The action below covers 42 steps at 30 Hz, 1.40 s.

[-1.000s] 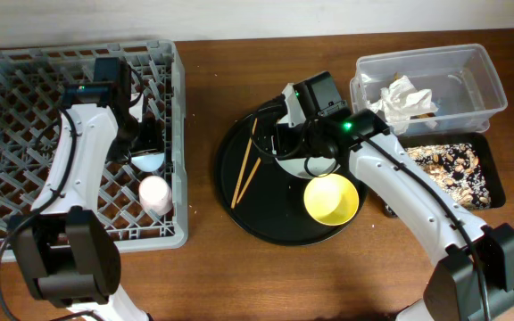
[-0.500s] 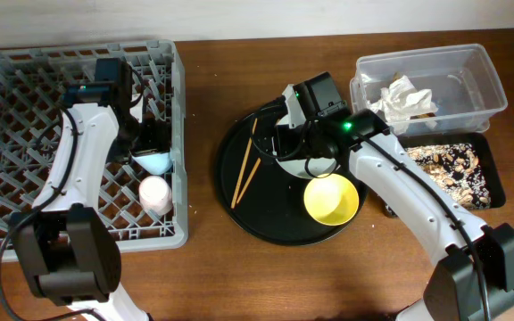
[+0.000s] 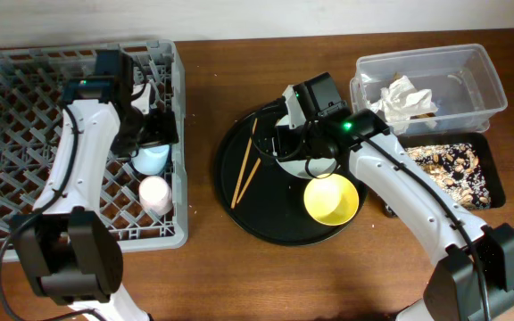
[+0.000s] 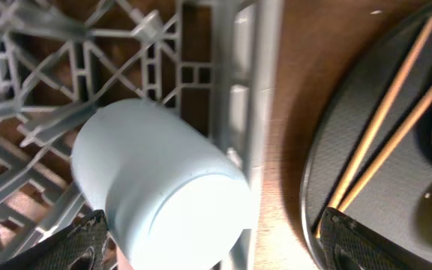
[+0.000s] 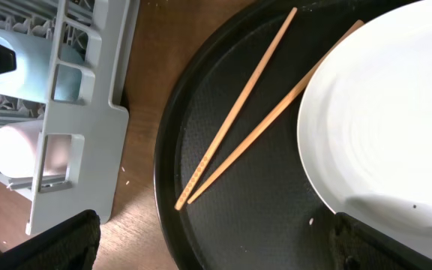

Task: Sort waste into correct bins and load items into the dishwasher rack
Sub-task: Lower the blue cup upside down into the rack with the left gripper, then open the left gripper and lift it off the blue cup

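Observation:
The small blue cup (image 3: 153, 160) lies on its side in the grey dishwasher rack (image 3: 25, 62) by its right wall, with the pink cup (image 3: 156, 194) just in front. My left gripper (image 3: 146, 135) is open just above the blue cup (image 4: 163, 187), its fingers wide to either side. My right gripper (image 3: 293, 147) is open and empty over the round black tray (image 3: 266, 223), above the two chopsticks (image 5: 235, 124) and the edge of the pale plate (image 5: 388, 127). The yellow bowl (image 3: 331, 198) sits on the tray's front right.
The clear tub (image 3: 471, 62) at back right holds the crumpled napkin (image 3: 404, 98). The shallow black tray (image 3: 489, 183) in front of it holds brownish scraps (image 3: 453, 169). The rack's right wall (image 4: 238, 90) stands between the blue cup and the round tray.
My left gripper has drawn back toward the rack's far side, off the blue cup, which now lies more exposed in the rack. The right arm has not moved.

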Motion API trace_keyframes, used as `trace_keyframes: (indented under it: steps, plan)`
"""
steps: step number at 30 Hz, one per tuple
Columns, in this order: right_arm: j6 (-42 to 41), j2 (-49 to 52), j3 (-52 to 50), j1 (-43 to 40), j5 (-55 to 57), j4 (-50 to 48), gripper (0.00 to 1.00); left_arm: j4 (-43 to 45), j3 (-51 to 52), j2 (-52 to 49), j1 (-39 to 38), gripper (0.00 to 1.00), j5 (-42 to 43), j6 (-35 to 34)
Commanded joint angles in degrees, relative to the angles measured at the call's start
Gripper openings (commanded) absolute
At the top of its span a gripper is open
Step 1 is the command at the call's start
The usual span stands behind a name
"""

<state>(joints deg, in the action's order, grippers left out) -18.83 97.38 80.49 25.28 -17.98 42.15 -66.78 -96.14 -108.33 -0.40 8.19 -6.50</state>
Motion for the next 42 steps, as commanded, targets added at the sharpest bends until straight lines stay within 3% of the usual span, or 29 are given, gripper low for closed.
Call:
trace_keyframes:
  steps: [1,9,10,19,42]
  plan:
    - [0.61,0.50,-0.46,0.20,0.72,0.20,0.99,0.07,-2.08,-0.39,-2.51,0.89,2.91,0.35]
    - [0.63,0.50,-0.46,0.20,0.72,0.31,0.98,-0.98,-2.84,-0.39,-2.71,0.89,-0.61,0.33]
    - [0.61,0.50,-0.46,0.20,0.72,0.31,0.99,-1.49,-3.52,-0.39,-2.69,0.85,-1.03,0.33]
    - [0.61,0.50,-0.46,0.15,0.74,0.13,0.98,-5.97,-12.46,-0.39,-2.82,0.85,-2.25,0.33]
    - [0.61,0.50,-0.46,0.15,0.92,0.13,0.98,-4.50,-5.90,-0.52,-4.76,0.86,-1.95,0.35]
